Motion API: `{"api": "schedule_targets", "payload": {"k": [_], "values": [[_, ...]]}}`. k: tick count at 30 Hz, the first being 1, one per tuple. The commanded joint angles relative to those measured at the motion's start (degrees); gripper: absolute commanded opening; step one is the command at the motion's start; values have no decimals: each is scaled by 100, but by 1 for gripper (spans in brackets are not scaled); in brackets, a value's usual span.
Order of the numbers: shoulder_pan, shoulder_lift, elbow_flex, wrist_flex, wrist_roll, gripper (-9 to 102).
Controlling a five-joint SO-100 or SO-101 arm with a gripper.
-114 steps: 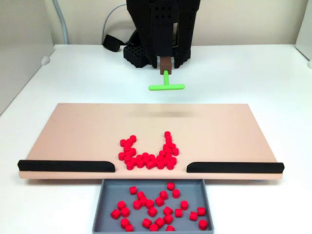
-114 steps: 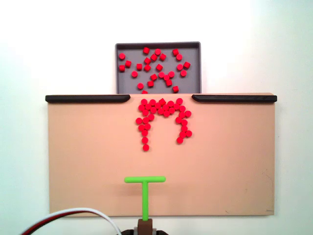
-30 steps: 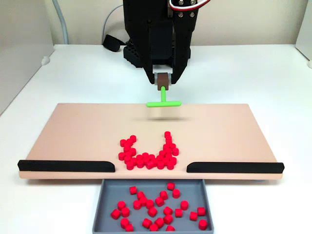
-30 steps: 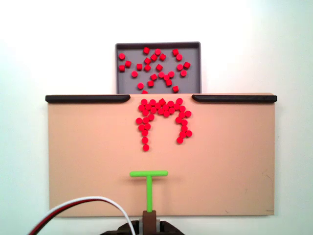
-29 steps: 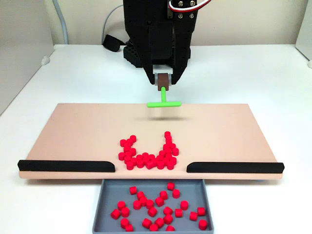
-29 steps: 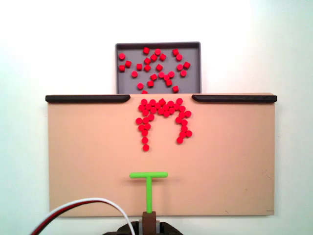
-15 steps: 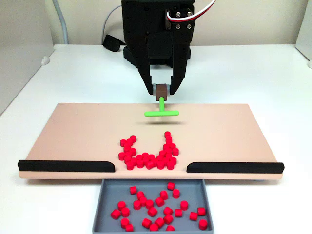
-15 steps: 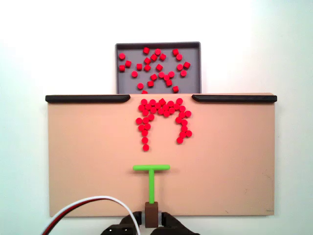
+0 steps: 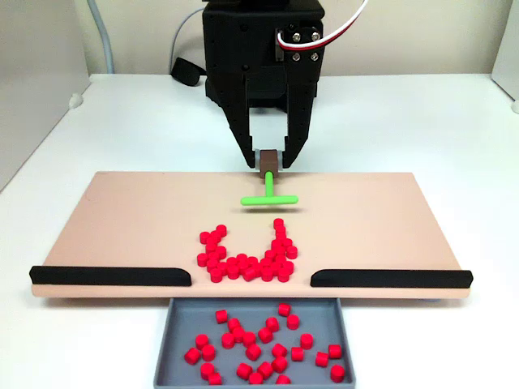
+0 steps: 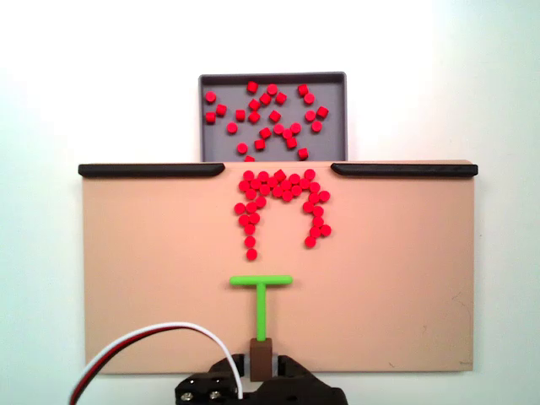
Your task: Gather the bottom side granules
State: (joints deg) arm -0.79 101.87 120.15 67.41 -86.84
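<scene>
We see the flat tan rectangular board [image 10: 152, 287] lying on the white table [image 9: 422, 121]. On it, the small red cylindrical granules [image 10: 283, 207] cluster at the gap between two black edge rails [image 10: 152, 170], with more in the shallow grey tray [image 10: 272, 78] beyond. The green T-shaped pusher [image 10: 261, 291], held by the black gripper [image 10: 261, 359], sits apart from them.

Bright, even light from overhead floods both fixed views; the white table [image 10: 101, 76] nearly blows out at the top of the frame seen from above; only a soft, faint shadow lies on the board [image 9: 122, 219] beneath the green T-bar [image 9: 269, 198]; focus is sharp throughout, with no visible blur or edge distortion.
</scene>
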Motion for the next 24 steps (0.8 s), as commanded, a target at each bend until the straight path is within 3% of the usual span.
{"api": "schedule_targets", "payload": {"k": [1, 24], "values": [[-97, -9, -9, -18, 79, 0], [-97, -272, -132, -88, 53, 0]]}}
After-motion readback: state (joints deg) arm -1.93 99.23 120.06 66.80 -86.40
